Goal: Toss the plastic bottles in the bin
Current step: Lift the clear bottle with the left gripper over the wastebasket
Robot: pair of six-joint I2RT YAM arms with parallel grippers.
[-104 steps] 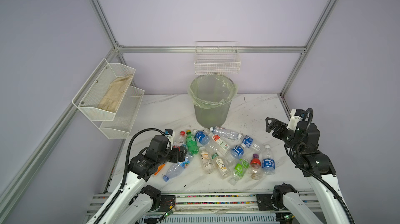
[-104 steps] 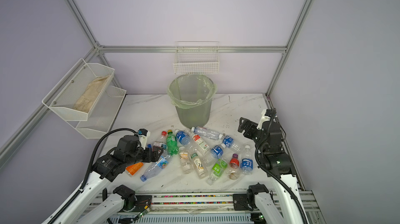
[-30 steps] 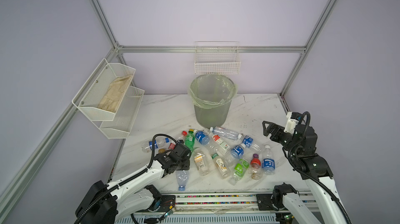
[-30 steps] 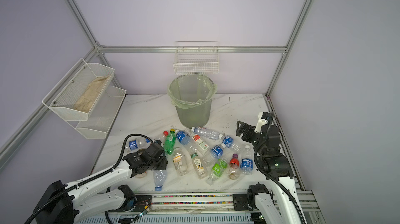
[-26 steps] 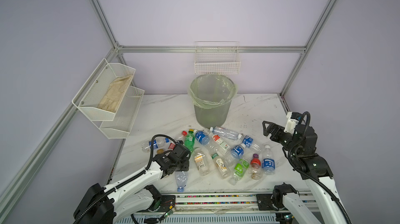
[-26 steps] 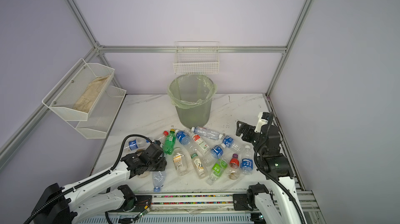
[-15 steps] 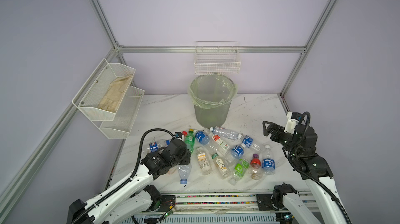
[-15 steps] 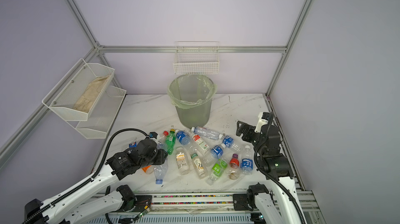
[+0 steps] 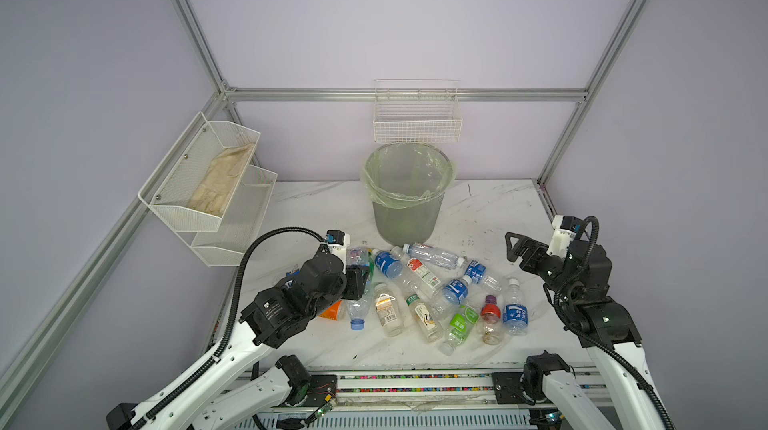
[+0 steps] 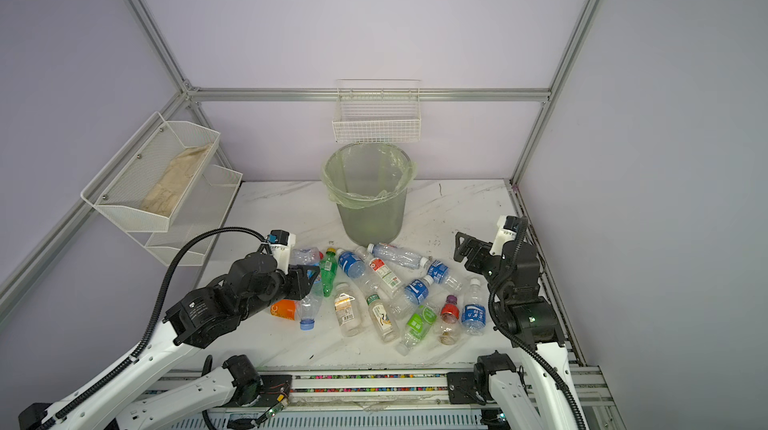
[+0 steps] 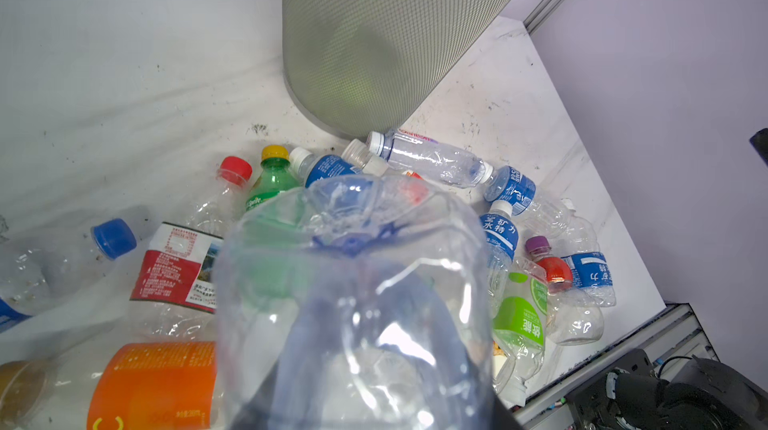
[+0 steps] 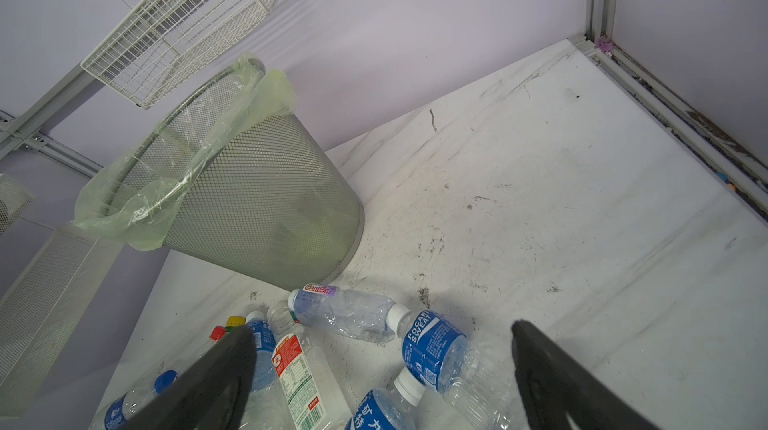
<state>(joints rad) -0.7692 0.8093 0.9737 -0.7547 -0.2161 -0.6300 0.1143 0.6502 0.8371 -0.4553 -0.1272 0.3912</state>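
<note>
The left end effector [image 9: 358,282] is clenched on a clear bottle [image 9: 358,310] with a blue cap, at the left side of the pile. Both top views show the cap end pointing toward the near edge of the table [image 9: 324,207]. The bottle is clear of the table. In the left wrist view the bottle's dented base fills the middle and covers the gripping parts. That view also shows an orange-labelled bottle [image 11: 153,386] lying just beside the held one. Further left lies a blue-capped bottle [image 11: 62,266], which the arm almost wholly covers in the top views. A green bottle [image 10: 328,270] just right of the left end effector shows full length in a top view.

The right end effector [image 9: 510,247] hangs released over the right side of the table, apart from the pile. The right wrist view shows its two dark fingers [image 12: 216,374] spread wide, with bottles lying on the table beyond them.

The other plastic bottles [image 9: 455,291] lie bunched on the table just near of the bin [image 9: 407,216]. The bin stands upright at the far middle of the table, under a wire basket [image 9: 417,124]. The top views look down into its bag-lined mouth, while the left wrist view shows only its mesh wall.
</note>
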